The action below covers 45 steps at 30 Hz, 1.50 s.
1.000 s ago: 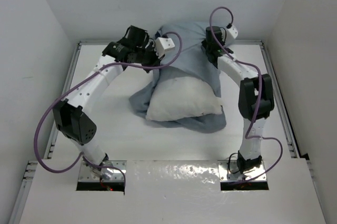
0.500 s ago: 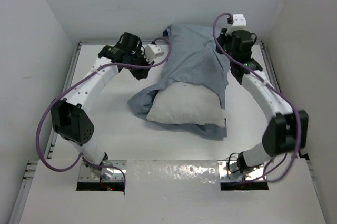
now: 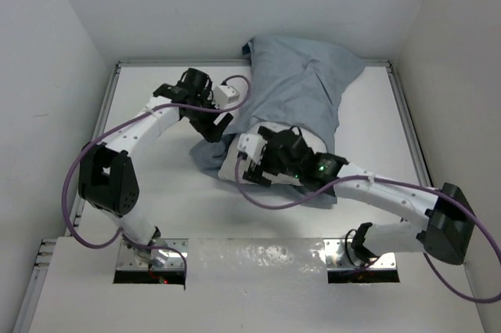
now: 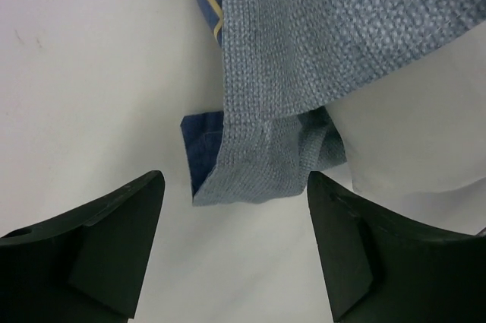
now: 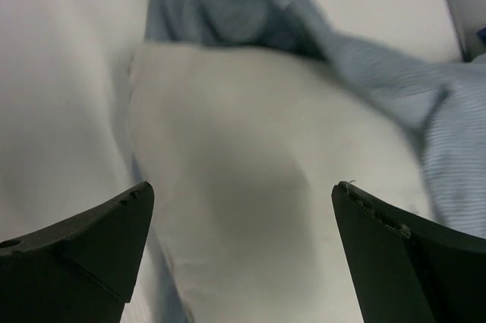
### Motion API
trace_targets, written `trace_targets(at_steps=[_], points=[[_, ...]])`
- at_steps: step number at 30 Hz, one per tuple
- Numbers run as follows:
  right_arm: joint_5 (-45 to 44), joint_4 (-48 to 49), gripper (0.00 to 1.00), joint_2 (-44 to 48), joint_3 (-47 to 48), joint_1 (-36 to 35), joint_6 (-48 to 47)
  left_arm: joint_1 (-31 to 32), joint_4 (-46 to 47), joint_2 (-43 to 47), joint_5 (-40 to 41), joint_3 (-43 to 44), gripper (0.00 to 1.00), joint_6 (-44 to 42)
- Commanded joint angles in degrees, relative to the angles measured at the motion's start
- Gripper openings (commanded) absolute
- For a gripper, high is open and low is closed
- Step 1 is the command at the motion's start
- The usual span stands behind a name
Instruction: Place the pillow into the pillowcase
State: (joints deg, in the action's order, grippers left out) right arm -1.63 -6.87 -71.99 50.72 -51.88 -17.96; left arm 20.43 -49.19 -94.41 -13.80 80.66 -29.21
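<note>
The grey-blue pillowcase (image 3: 301, 86) lies crumpled from the back wall toward the middle of the table, covering the far part of the pillow. In the top view my right arm hides most of the pillow. My right gripper (image 3: 249, 168) hangs open over the white pillow (image 5: 250, 178), which fills its wrist view with nothing between the fingers. My left gripper (image 3: 211, 120) is open just left of the pillowcase's near-left corner. That corner's hem (image 4: 266, 171) lies on the table just ahead of the fingers (image 4: 114, 247), navy outside showing beneath, pillow (image 4: 410, 140) at right.
White walls close in the table (image 3: 156, 184) on three sides, with metal rails (image 3: 106, 125) along its left and right edges. Purple cables loop off both arms. The right arm's elbow (image 3: 450, 227) sticks out near the right wall.
Both grippers have opened and let go of the pillowcase, which still lies crumpled. The right arm swung from the back right down over the pillow's front; the left gripper dropped toward the near-left corner.
</note>
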Motion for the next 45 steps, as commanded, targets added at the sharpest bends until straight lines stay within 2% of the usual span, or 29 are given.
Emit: trace_targets(at_steps=[1, 3, 6, 7, 9, 10, 11, 12, 13, 14, 15, 16, 18, 21, 23, 24, 25, 28, 29, 30, 31, 32, 33, 34, 37, 39, 42, 44, 45], points=[[-10.3, 2.7, 0.99, -0.8, -3.6, -4.9, -6.6, -2.3, 4.2, -0.8, -4.5, -2.0, 0.75, 1.7], [-14.6, 7.1, 0.99, -2.3, -6.3, -6.6, -9.1, -2.9, 7.6, -2.5, -6.8, -6.2, 0.79, 1.9], [-16.5, 27.8, 0.99, -4.9, -13.3, -8.2, -13.9, -2.5, 11.4, -6.6, -13.3, -9.5, 0.81, 3.0], [-16.4, 29.7, 0.99, -7.4, -14.0, -8.2, -14.9, -2.4, 11.2, -7.8, -14.7, -8.9, 0.82, 2.8], [-17.6, 29.6, 0.99, -11.0, -11.7, -8.2, -15.9, -2.5, 10.8, -10.5, -12.8, -6.2, 0.76, 3.1], [-18.8, 26.6, 0.99, -13.2, -8.2, -8.2, -16.1, -2.6, 11.3, -10.9, -10.0, -5.6, 0.7, 3.5], [-21.0, 26.0, 0.99, -17.9, -6.5, -8.2, -16.1, -2.7, 12.1, -11.1, -8.7, -5.3, 0.5, 4.1], [-27.1, 26.1, 0.98, -20.3, -5.2, -8.1, -16.1, -2.8, 13.3, -11.1, -7.8, -4.7, 0.37, 4.4], [-30.7, 27.6, 0.83, -22.6, -2.8, -7.7, -16.0, -2.9, 13.3, -11.1, -7.3, -4.3, 0.25, 4.4], [-34.0, 28.3, 0.69, -26.8, -1.5, -7.4, -15.5, -3.1, 13.0, -11.1, -7.2, -3.4, 0.03, 4.6], [-38.3, 27.9, 0.55, -28.4, -0.3, -6.1, -14.7, -3.2, 12.6, -11.1, -7.1, -3.1, 0.0, 4.5], [-39.4, 26.7, 0.01, -29.9, 2.1, -4.0, -12.3, -3.5, 11.8, -11.0, -6.5, -2.4, 0.0, 3.8], [-39.0, 23.3, 0.0, -29.6, 3.6, -1.3, -8.3, -3.9, 11.2, -10.8, -4.6, -1.7, 0.0, 3.2], [-29.8, 15.4, 0.0, -26.5, 10.2, 5.4, 5.1, -7.1, 12.0, -10.1, 4.7, -1.4, 0.0, 2.0], [-26.1, 15.4, 0.0, -24.3, 11.6, 8.8, 10.5, -9.3, 13.8, -10.2, 8.2, -0.8, 0.0, 1.4], [-24.0, 16.6, 0.0, -22.1, 12.6, 11.8, 16.3, -10.6, 14.2, -10.4, 9.5, -0.1, 0.0, 1.0], [-19.2, 17.3, 0.0, -21.4, 13.2, 13.3, 19.9, -11.8, 14.4, -10.8, 11.3, 0.8, 0.0, 0.8], [-14.1, 19.9, 0.0, -22.0, 16.5, 16.1, 27.5, -15.2, 14.0, -14.6, 16.0, 6.4, 0.0, 0.4], [-13.6, 20.2, 0.0, -22.8, 17.8, 16.2, 28.8, -15.4, 14.0, -15.4, 17.3, 9.0, 0.03, 0.0], [-12.8, 20.5, 0.0, -24.1, 20.4, 16.1, 31.5, -15.4, 14.2, -16.1, 18.6, 10.1, 0.08, -0.9], [-11.8, 20.4, 0.0, -26.9, 21.8, 16.2, 33.1, -15.4, 14.3, -17.2, 18.5, 11.3, 0.21, -1.2], [-10.5, 20.3, 0.0, -28.4, 23.1, 16.2, 34.7, -15.3, 14.6, -17.8, 18.4, 13.6, 0.3, -1.2], [-10.3, 20.5, 0.0, -29.9, 25.3, 16.1, 38.5, -15.3, 14.6, -18.5, 17.7, 15.1, 0.47, -0.5], [-10.6, 20.9, 0.0, -32.7, 26.0, 16.2, 40.1, -15.2, 14.3, -19.9, 17.3, 16.6, 0.56, 0.0], [-13.7, 22.7, 0.0, -36.1, 28.2, 16.2, 46.0, -15.2, 11.5, -21.8, 15.0, 23.7, 0.73, 3.5], [-14.9, 23.7, 0.0, -38.5, 29.7, 16.3, 49.3, -15.2, 9.3, -21.2, 11.5, 27.1, 0.74, 6.3], [-15.0, 24.9, 0.0, -40.6, 30.8, 16.4, 52.7, -15.2, 9.0, -16.3, 5.3, 25.5, 0.74, 9.2], [-15.3, 25.1, 0.0, -41.5, 31.1, 16.4, 53.9, -15.2, 9.9, -13.4, 4.0, 22.5, 0.67, 11.6], [-15.6, 25.2, 0.0, -41.6, 31.0, 16.4, 55.2, -15.2, 9.8, -13.2, 2.7, 21.6, 0.57, 13.8]])
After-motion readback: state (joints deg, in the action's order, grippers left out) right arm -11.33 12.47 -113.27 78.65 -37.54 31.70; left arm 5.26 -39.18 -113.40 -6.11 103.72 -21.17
